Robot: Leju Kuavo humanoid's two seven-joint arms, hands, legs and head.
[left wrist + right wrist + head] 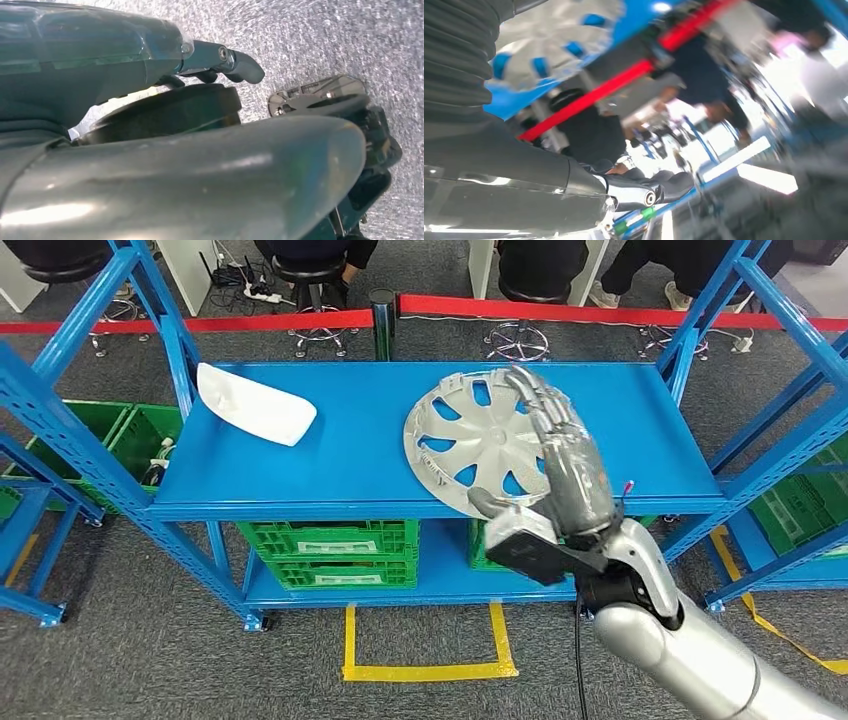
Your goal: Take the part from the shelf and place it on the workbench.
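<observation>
— Start on the left of the shelf [350,465]: that white curved panel [256,403] lying near the corner. Is that the part?

— Can't say for certain. The right hand [565,465] is raised over the silver wheel cover [470,440], which lies flat on the blue top deck right of the middle, so I'd judge that's the one it wants.

— How would it handle, do you think?

— Looks like thin moulded plastic: light, fairly stiff, a bit springy, with a smooth, likely slippery face. Being broad and flat, it would tip if pinched at one spot. I'd hook fingers through one of the spoke openings or clamp the rim at the near edge.

— And the hand holds nothing?

— Nothing. Its fingers are stretched out long and apart, above the cover's right side. Whether they touch it, I can't tell from here.

— The left hand [220,60]?

— Its wrist camera shows a thumb and dark fingers over speckled floor, but I can't tell whether they're spread or curled.

— What else is unclear?

— The hand covers the cover's right rim. The right wrist picture is badly blurred. The green crates [330,550] below are partly hidden by the deck, and I see no workbench.
</observation>
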